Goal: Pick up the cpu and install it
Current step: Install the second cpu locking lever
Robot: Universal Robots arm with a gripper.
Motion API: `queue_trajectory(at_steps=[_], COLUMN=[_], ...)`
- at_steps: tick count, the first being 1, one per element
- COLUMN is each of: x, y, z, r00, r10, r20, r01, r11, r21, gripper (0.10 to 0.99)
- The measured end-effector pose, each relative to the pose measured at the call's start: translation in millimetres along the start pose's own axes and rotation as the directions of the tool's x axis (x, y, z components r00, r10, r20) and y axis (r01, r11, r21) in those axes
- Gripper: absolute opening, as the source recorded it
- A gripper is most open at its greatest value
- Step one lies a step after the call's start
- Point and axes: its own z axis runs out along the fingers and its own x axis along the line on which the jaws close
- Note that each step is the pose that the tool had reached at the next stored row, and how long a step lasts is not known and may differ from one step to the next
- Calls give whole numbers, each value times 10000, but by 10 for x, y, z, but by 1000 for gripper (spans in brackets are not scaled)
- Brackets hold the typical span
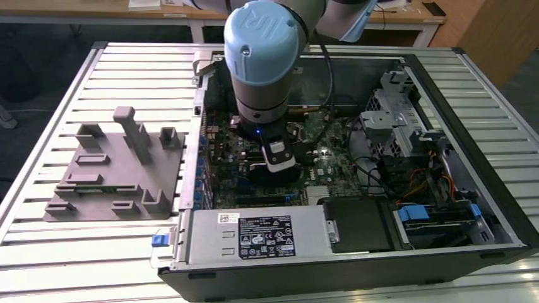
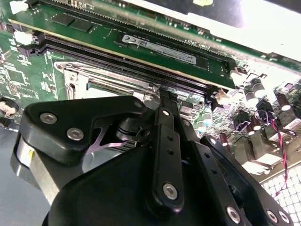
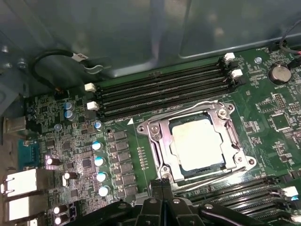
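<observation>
Gripper (image 3: 162, 184) shut and empty, just beside the socket-seated cpu (image 3: 196, 143)

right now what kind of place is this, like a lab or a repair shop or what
Most likely a robotics lab or test bench for computer assembly. An open computer case lies on a slatted metal table, a grey fixture sits beside it, and the robot arm reaches over the motherboard, where the cpu sits in its socket.

Open computer case (image 1: 497, 208) on a slatted table (image 1: 50, 252), fixture block (image 1: 118, 170) on the table to the exterior view's left of the case, motherboard (image 3: 263, 122) inside the case, cpu (image 3: 196, 143) in the motherboard's socket (image 3: 157, 141), memory slots (image 3: 160, 92) beside the socket, gripper (image 3: 162, 186) near the socket's edge.
</observation>
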Motion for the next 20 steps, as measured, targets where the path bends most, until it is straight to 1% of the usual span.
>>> queue_trajectory(at_steps=[5, 9, 14, 17, 20], x=[11, 17, 22, 23, 25], y=[14, 13, 13, 25, 53], z=[25, 42, 48, 17, -67], r00=[10000, 10000, 10000, 10000, 10000], r10=[0, 0, -2, -1, 0], r20=[0, 2, 2, 5, 5], r01=[0, 0, 2, 1, 0], r11=[10000, 10000, 10000, 10000, 10000], r21=[-2, 0, 12, 11, 18], gripper=[106, 106, 106, 106, 106])
